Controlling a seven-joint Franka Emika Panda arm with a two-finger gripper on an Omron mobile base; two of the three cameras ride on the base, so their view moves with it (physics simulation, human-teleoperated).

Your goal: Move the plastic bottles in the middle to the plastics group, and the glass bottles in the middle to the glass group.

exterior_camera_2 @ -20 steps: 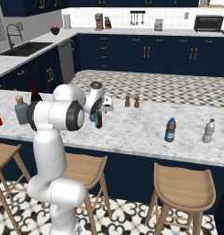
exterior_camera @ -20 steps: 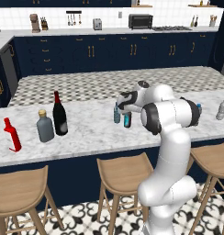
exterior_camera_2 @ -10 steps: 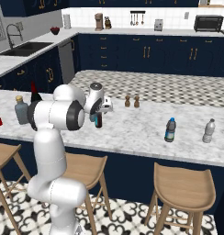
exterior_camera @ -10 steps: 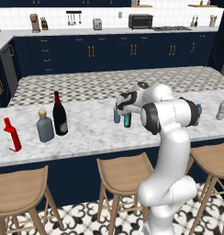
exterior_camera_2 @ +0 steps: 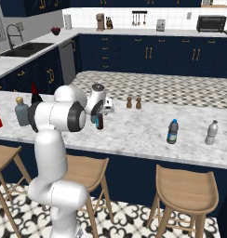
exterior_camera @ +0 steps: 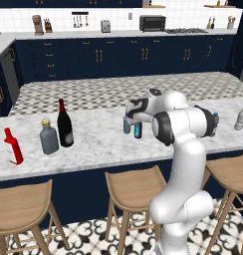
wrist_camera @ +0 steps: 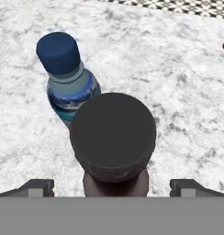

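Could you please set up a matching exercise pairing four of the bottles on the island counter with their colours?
Things:
1. wine bottle
2. slim bottle at the far left
3. squat bottle
4. small plastic bottle beside the one under the open gripper

Colours:
A. grey with a tan stopper
B. pale blue with a dark blue cap
C. black with a red neck
D. bright red with a white label

Pairs: 1-C, 2-D, 3-A, 4-B

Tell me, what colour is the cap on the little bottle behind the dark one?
Dark blue. The cap shows best in the hand view.
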